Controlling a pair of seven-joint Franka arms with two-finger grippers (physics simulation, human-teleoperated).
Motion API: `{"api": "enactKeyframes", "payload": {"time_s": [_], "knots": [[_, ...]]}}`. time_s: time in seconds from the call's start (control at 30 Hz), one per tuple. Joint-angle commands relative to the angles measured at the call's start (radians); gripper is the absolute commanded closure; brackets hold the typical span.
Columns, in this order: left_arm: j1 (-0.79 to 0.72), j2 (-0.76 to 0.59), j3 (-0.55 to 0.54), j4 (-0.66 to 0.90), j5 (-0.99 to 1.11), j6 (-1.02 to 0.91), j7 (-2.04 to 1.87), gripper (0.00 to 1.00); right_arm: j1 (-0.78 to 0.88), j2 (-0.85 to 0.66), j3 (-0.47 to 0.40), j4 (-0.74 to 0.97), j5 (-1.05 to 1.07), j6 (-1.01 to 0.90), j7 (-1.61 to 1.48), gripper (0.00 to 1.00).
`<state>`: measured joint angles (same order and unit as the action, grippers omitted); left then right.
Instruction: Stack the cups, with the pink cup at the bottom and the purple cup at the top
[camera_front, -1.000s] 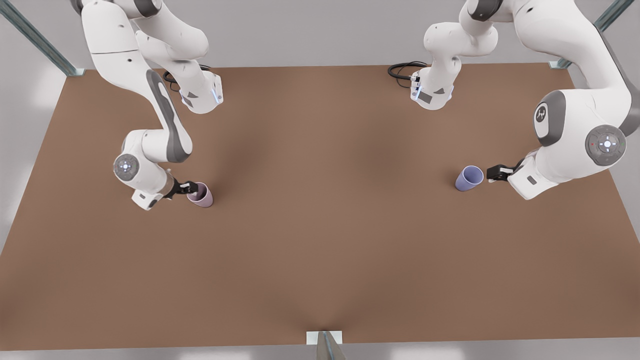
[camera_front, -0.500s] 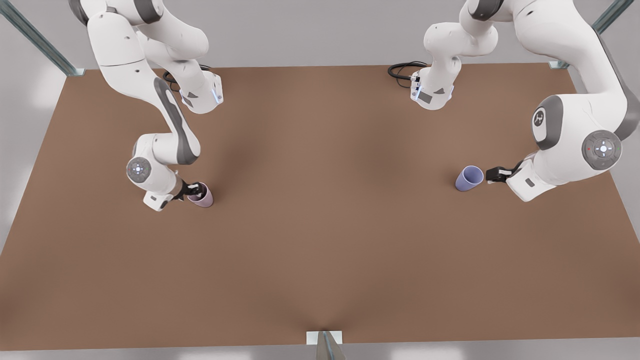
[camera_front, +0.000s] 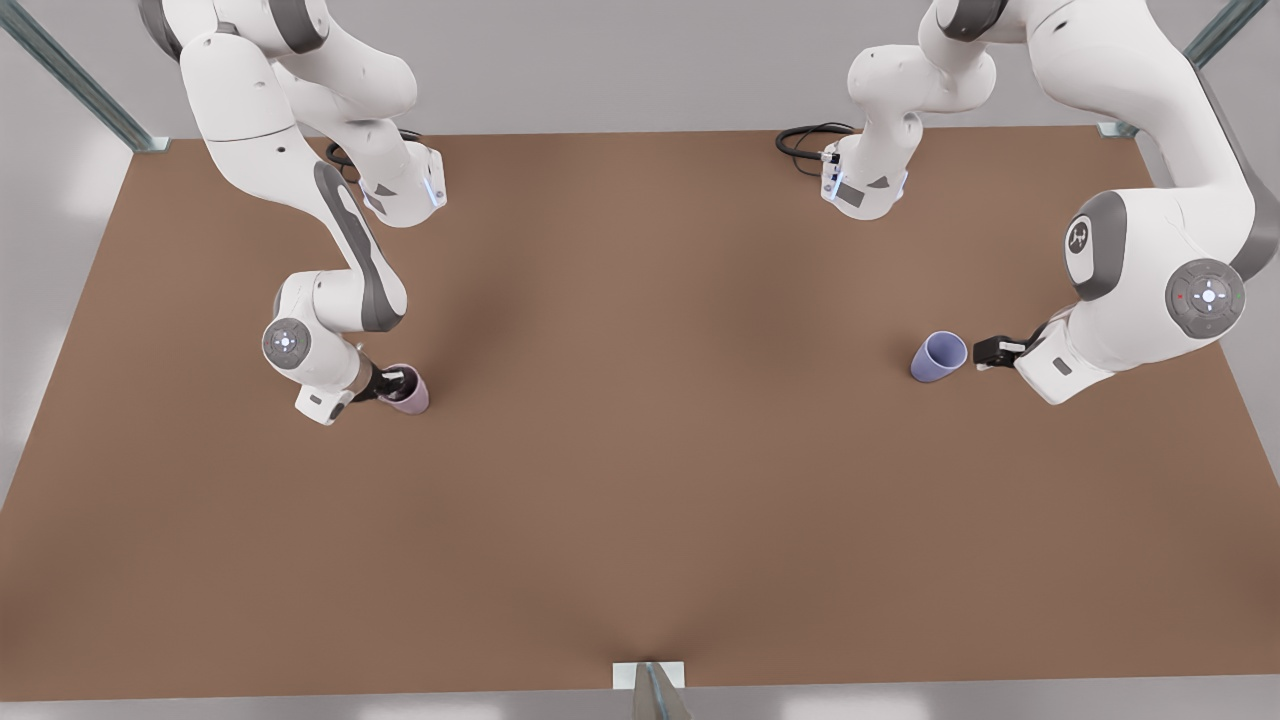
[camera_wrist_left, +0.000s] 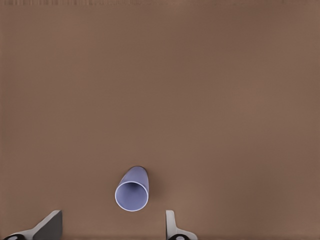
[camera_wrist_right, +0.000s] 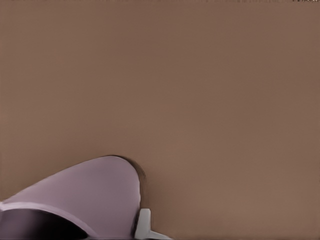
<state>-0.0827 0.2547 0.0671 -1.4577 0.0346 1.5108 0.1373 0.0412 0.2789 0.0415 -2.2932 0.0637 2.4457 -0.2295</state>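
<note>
Standing on the brown table (camera_front: 640, 500) at about nine o'clock in the front view, the pink cup (camera_front: 409, 391) has the right gripper (camera_front: 395, 381) at its rim; one finger (camera_wrist_right: 143, 225) lies against the outer wall, and the grip seems pressed onto the rim, though the view is poor. At three o'clock, well apart, the purple cup (camera_front: 938, 356) is upright, with the left gripper (camera_front: 990, 351) just beside it, fingers (camera_wrist_left: 171, 225) spread wide and clear of it.

no readable text, labels or nos. anywhere
</note>
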Motion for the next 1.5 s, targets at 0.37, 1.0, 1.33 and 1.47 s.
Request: {"api": "enactKeyframes", "payload": {"time_s": [0.37, 1.0, 1.33, 1.47], "knots": [[0.0, -0.006, 0.0, -0.003, 0.001, -0.007, -0.001, 0.0, 0.043, 0.031, 0.187, 0.375, 0.007, -0.384, 0.292, 0.79], [0.0, 0.003, 0.003, -0.003, -0.001, -0.003, 0.001, 0.0, 0.767, 0.701, 0.005, 1.371, -0.008, -0.487, 1.245, 0.79], [0.008, -0.055, 0.011, -0.223, -0.004, 0.198, 0.002, 0.0, 0.784, 0.792, -0.048, 1.474, -0.001, -0.473, 1.24, 0.79], [0.008, -0.137, 0.046, -0.449, -0.015, 0.373, 0.004, 0.0, 0.784, 0.81, -0.046, 1.474, 0.004, -0.459, 1.24, 0.75]]}}
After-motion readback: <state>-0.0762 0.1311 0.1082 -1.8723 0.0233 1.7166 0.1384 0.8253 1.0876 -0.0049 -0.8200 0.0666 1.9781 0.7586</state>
